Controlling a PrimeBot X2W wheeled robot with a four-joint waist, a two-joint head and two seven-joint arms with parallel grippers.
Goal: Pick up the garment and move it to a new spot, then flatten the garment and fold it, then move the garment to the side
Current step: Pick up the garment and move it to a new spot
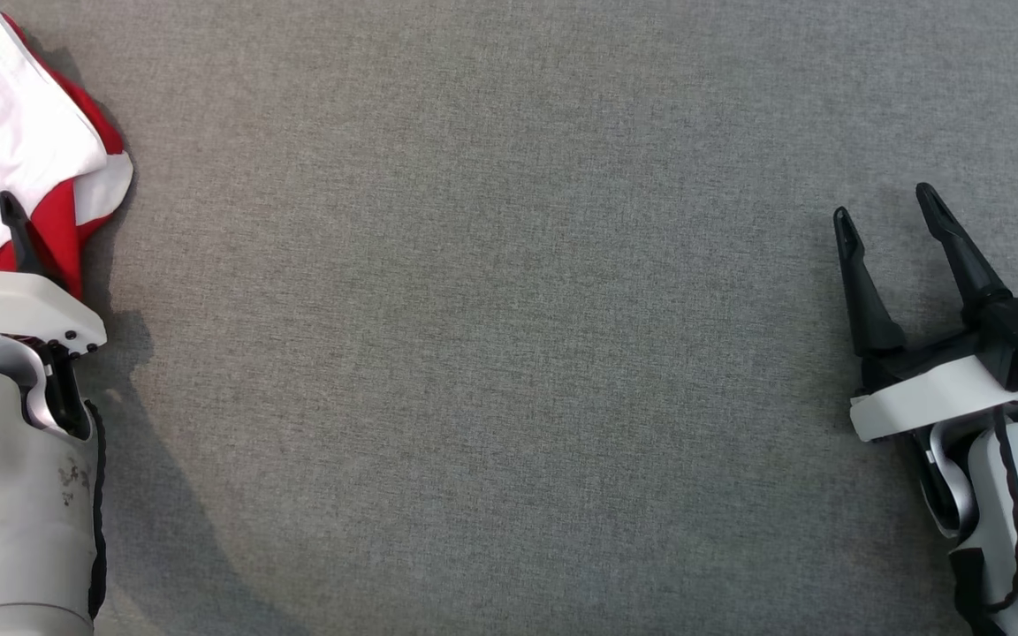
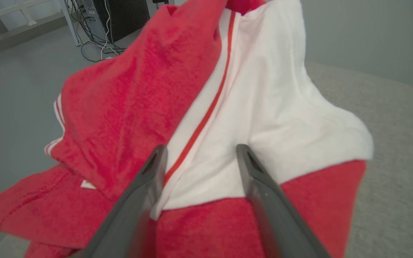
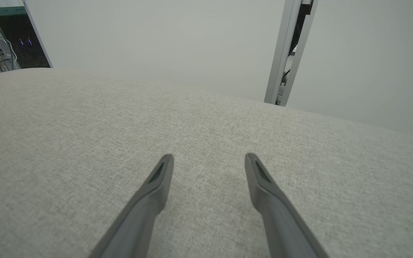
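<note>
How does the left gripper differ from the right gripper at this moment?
The left gripper points into the red and white garment; the right gripper points at the bare grey surface. In the head view the left gripper is at the left edge, the right gripper at the right edge. Both stand open, gripping nothing.

You view the grey fabric surface (image 1: 509,318) under bright, even, diffuse light. Soft-edged shadows of the left forearm (image 1: 14,495) and the garment (image 1: 5,132) lie on the surface's left part. In the left wrist view, the garment and the fingers (image 2: 131,215) are clearly visible. In the right wrist view, the surface's far edge bows.
</note>
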